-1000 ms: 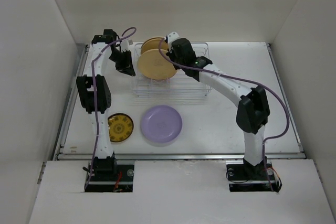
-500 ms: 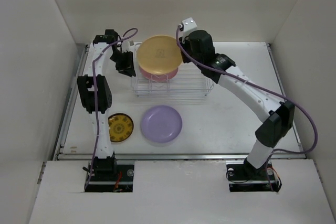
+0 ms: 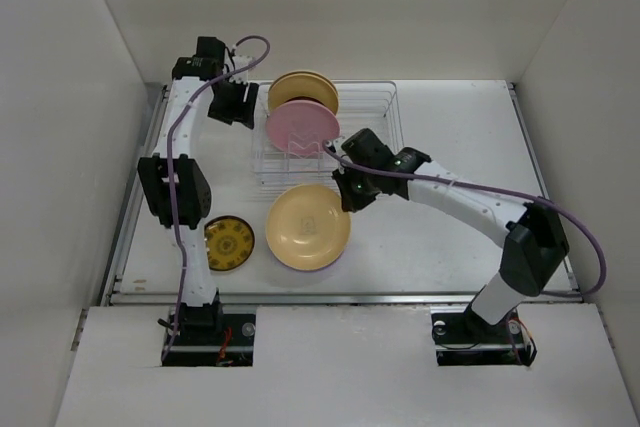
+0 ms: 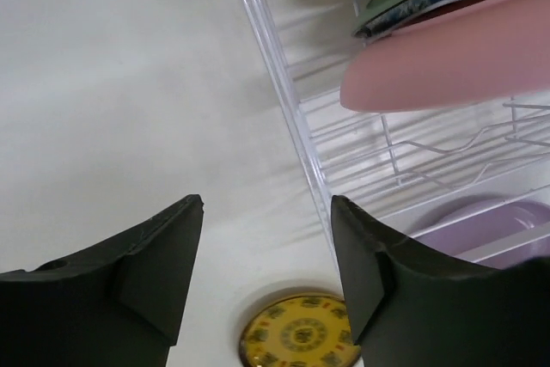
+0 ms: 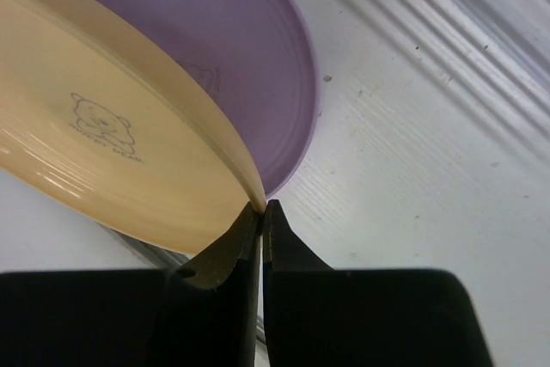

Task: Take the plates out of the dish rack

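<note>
Left gripper (image 4: pixel 266 272) spread empty just left of the dish rack (image 3: pixel 372 112), pink plate (image 3: pixel 303 127) upright in the rack, tan-yellow plate (image 3: pixel 308 227), above the rack a moment ago, now lowered in front of it over the lavender plate (image 5: pixel 241 40), rim clamped in right gripper (image 5: pixel 262 208)

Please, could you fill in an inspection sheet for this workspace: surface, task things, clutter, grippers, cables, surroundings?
Surface: white table, a few small specks.
Job's things: dish rack holds pink plate upright, cream plate behind it; tan plate tilted over lavender plate.
Clutter: small yellow patterned dish flat on the table.
Grippers: right gripper shut on the tan plate's rim; left gripper open, empty, beside the rack.
Cables: a purple cable along each arm.
Surroundings: plain white walls; nothing else seen.
</note>
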Controlling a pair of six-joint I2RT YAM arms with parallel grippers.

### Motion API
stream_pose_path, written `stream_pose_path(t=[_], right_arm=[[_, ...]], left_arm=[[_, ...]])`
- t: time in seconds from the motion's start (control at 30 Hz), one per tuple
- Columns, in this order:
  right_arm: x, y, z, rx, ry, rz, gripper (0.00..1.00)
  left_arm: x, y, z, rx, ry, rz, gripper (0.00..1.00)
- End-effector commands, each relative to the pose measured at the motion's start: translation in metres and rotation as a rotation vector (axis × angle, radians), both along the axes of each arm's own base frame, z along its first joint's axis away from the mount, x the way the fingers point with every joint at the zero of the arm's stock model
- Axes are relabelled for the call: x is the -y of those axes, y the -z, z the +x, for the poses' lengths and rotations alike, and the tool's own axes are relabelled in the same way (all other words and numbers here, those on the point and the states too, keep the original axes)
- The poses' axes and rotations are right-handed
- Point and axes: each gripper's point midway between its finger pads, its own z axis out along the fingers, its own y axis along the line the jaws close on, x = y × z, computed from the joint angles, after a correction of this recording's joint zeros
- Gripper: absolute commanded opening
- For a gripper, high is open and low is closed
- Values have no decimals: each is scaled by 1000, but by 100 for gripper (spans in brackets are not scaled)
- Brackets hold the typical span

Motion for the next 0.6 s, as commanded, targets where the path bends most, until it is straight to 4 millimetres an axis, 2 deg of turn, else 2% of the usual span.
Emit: stream_pose_path(t=[0.0,0.13,0.17,0.2,0.27,0.3,0.37,0.43,0.47,0.53,0.57], right_arm=[[-18,-4,6,-38,57,79,0],[-22,22,12,-104,90,15,0],[-20,35,10,-132,92,-15,1],[-20,40,7,-153,87,-25,20],[-16,43,6,-146,97,-63,49],[-12,45,7,-145,121,-83,69],[-8,35,8,-110,141,-89,78],[-6,16,9,-70,147,-57,82],[-3,10,8,-57,154,-57,82],[-2,-18,10,-6,169,-5,82],[1,-27,10,13,185,10,83]], left_arm=[[-5,-60,7,222,66,129,59],[2,-76,10,285,105,161,63],[5,-81,11,298,108,167,64],[10,-79,8,290,127,171,64],[14,-79,7,294,148,175,66],[21,-78,4,287,172,179,66],[25,-78,3,291,194,185,66],[38,-74,2,291,247,194,66],[38,-71,1,287,265,205,66],[49,-64,7,295,292,226,66],[46,-65,11,305,281,243,66]])
